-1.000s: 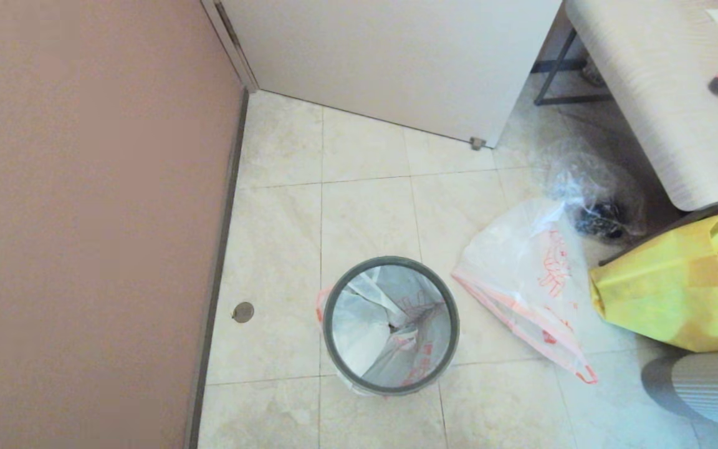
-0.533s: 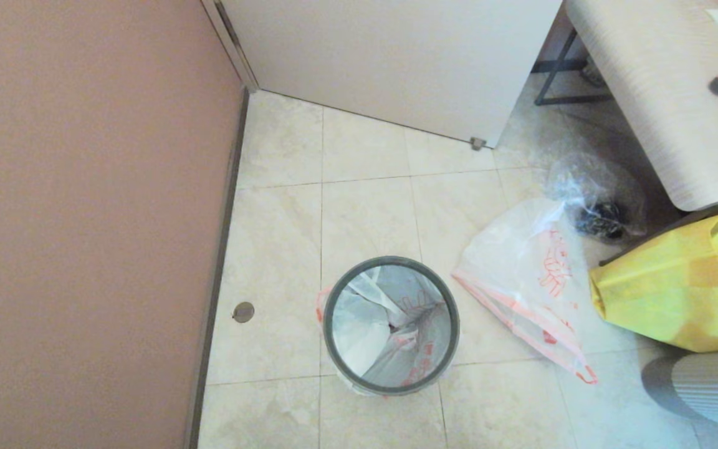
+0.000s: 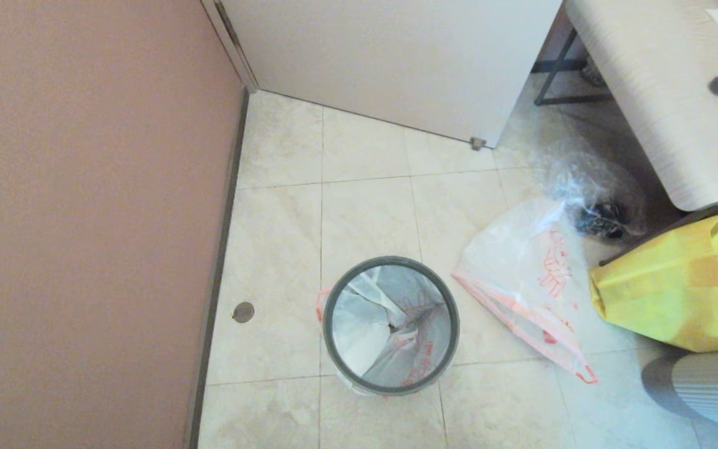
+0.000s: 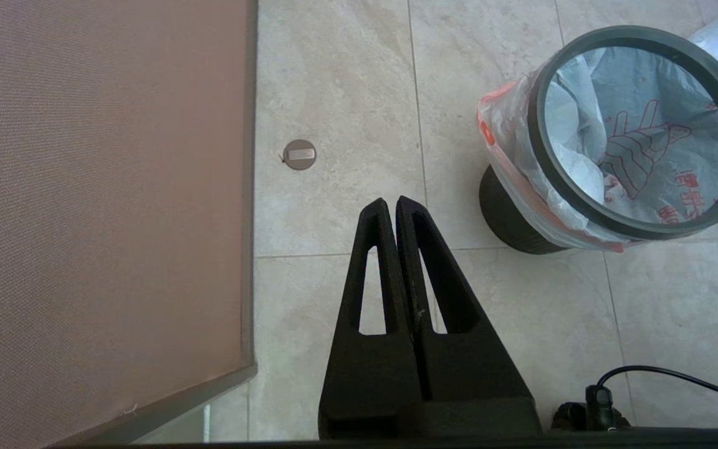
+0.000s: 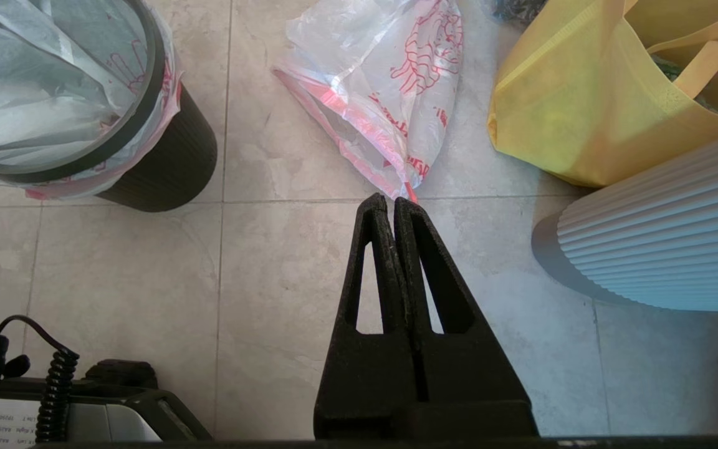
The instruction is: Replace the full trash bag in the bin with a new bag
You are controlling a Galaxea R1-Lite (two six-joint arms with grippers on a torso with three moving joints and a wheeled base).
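Nearest, over bare floor tiles: left pincer (image 4: pixel 391 206) and right pincer (image 5: pixel 390 202), both pressed together, holding nothing, parked. Centre, near: bin (image 3: pixel 390 324), black pail with grey hoop, lined with a white red-printed bag (image 3: pixel 374 330), rim folded outside. Right, farther: flat spare bag (image 3: pixel 524 280) on the floor, beside a yellow bag (image 3: pixel 664 280). Step: none begun; next, likely lift the hoop.

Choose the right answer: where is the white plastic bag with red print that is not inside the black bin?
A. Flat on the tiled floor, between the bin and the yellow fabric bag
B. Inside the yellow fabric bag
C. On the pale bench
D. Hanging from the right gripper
A: the head view shows the white bag spread on the floor, right of the bin and left of the yellow fabric bag.
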